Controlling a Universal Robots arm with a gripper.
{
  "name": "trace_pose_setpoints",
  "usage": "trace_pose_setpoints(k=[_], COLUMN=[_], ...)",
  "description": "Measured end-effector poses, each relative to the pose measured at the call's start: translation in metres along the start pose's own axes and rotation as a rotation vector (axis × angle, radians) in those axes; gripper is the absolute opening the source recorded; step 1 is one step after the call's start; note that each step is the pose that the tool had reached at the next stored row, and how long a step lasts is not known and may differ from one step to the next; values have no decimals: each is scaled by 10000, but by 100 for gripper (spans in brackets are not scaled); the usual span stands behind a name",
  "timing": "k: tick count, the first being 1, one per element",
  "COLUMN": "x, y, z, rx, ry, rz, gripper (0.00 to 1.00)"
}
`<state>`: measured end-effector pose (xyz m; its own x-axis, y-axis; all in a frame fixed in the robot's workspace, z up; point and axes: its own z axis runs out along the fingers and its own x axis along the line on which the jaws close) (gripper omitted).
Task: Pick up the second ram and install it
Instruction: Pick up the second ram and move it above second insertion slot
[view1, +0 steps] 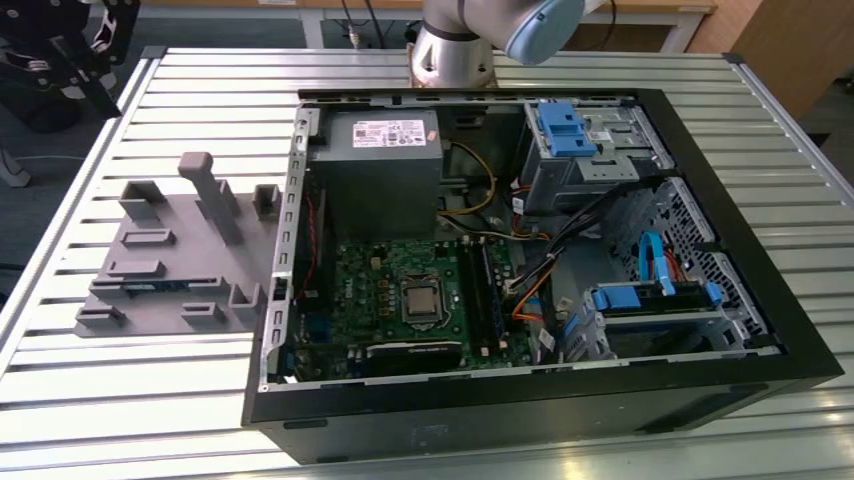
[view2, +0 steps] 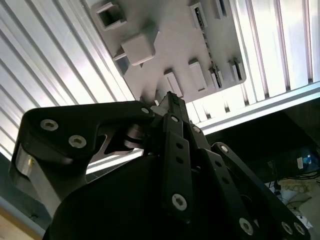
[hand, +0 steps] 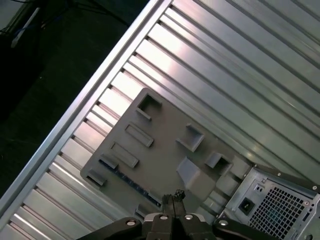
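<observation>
The second ram (view1: 150, 286) is a thin dark strip lying in a slot near the front of the grey holder tray (view1: 174, 250), on the exterior view's left. In the first wrist view the ram (hand: 131, 178) runs along the tray's (hand: 160, 150) near edge. My gripper (hand: 173, 196) hangs high above the tray, fingertips pressed together with nothing between them. In the second wrist view the gripper (view2: 171, 98) points at the tray (view2: 165, 45).
An open computer case (view1: 534, 400) lies to the exterior view's right of the tray, with the green motherboard (view1: 400, 290) and its long black slots (view1: 475, 290) inside. Both rest on a ribbed metal table (view1: 160, 400). The arm's base (view1: 451, 55) stands behind the case.
</observation>
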<state>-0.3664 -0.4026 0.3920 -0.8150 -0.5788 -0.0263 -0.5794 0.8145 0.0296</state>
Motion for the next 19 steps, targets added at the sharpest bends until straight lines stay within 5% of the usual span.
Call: trace_pose_setpoints(k=[19], x=[0], y=[0], z=[0], rx=[-25], ry=[28], rz=[-945], gripper=[11])
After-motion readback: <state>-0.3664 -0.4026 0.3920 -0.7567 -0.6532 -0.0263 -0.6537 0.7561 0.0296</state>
